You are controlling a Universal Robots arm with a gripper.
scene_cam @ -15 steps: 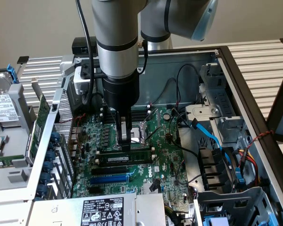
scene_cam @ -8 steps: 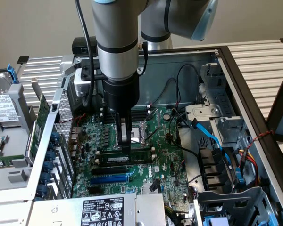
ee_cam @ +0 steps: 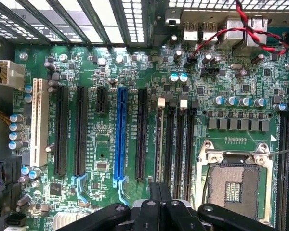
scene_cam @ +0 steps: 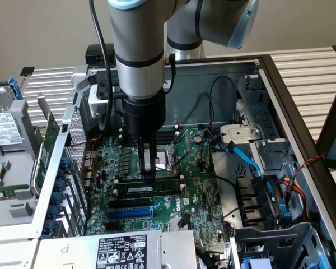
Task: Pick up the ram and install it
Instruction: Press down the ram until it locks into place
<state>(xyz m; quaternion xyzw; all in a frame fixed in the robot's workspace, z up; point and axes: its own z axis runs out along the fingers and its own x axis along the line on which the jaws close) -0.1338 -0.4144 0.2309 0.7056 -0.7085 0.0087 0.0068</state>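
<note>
The ram [scene_cam: 159, 188], a thin green stick with black chips and a white label strip, stands upright in a black memory slot on the motherboard [scene_cam: 196, 168]. My gripper [scene_cam: 149, 177] reaches straight down into the open computer case. Its two black fingers are shut together, with their tips hovering above the ram. In the wrist view the shut gripper [ee_cam: 160, 195] sits over the row of black memory slots [ee_cam: 176, 144]. There the ram [ee_cam: 158, 139] appears edge-on in the slot nearest the black expansion slots.
The open CPU socket [ee_cam: 236, 187] lies right beside the memory slots. A long blue slot [ee_cam: 119, 134] and black expansion slots sit on the other side. A green expansion card [scene_cam: 47, 143] stands at the exterior view's left. Blue cables [scene_cam: 252, 162] and drive bays fill the right.
</note>
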